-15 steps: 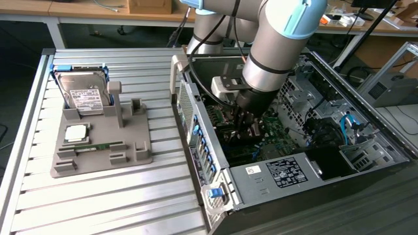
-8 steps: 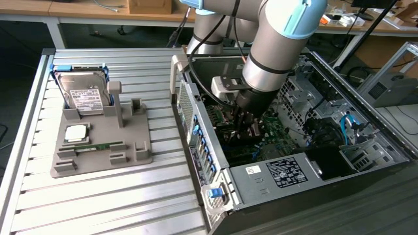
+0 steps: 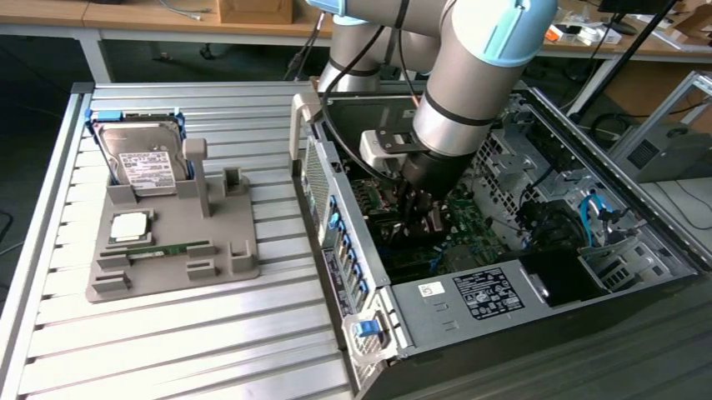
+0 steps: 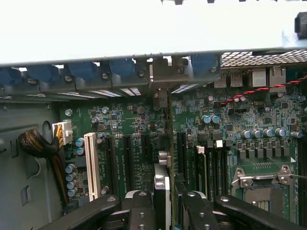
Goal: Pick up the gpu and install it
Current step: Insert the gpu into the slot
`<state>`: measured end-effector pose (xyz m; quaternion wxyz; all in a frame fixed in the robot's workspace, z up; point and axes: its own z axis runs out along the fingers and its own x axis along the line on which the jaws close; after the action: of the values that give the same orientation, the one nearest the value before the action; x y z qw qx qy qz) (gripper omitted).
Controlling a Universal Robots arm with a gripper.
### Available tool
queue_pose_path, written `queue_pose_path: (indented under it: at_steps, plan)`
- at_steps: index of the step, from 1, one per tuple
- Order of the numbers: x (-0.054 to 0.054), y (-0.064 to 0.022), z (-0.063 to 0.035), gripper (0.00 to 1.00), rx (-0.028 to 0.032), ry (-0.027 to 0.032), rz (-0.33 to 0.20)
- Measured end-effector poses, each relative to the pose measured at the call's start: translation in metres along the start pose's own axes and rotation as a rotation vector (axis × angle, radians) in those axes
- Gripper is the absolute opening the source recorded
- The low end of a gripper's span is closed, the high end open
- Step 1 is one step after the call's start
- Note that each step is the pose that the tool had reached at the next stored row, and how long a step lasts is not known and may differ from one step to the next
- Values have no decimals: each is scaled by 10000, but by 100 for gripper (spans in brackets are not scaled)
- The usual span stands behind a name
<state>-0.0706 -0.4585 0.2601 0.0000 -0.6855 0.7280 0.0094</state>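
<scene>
The gpu (image 4: 162, 184) is seen edge-on in the wrist view, as a thin dark strip with a silver part. It stands upright between my fingers (image 4: 141, 211), with its far end reaching the case's rear slot openings. My gripper (image 4: 163, 211) is shut on it. The card hangs just over the black expansion slots of the green motherboard (image 4: 129, 120), beside the white slot (image 4: 90, 165). I cannot tell whether its edge touches a slot. In the exterior view my gripper (image 3: 428, 208) is down inside the open computer case (image 3: 468, 292), over the motherboard.
A grey fixture tray (image 3: 167, 242) on the slatted table, at the exterior view's left, holds a hard drive (image 3: 145, 162), a processor chip (image 3: 130, 225) and a green memory stick (image 3: 167, 248). Cables (image 4: 36, 143), blue slot latches (image 4: 81, 72) and the processor socket (image 4: 261, 187) surround the card.
</scene>
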Motion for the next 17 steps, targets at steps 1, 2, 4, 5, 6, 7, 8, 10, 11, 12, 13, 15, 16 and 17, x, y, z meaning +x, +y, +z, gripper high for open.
queue_pose_path:
  at_steps: [1,2,4,5,6,7,8,10,11,12,13,15,16,17]
  plan:
    - [0,0,0,27,0,0,0]
    - [0,0,0,27,0,0,-11]
    - [0,0,0,27,0,0,-56]
    - [0,0,0,27,-1,1,-65]
    - [0,0,0,27,-1,1,-69]
    - [0,0,0,27,-1,1,-73]
    - [0,0,0,27,-1,2,-73]
    - [0,0,-3,27,-1,-1,-73]
    - [0,0,-8,27,0,-3,-74]
    - [0,1,-16,27,0,-1,-75]
    - [0,1,-23,27,-1,0,-75]
    - [0,1,-24,27,-1,0,-77]
    - [0,1,-24,27,0,-1,-77]
    - [0,1,-24,27,-2,3,-85]
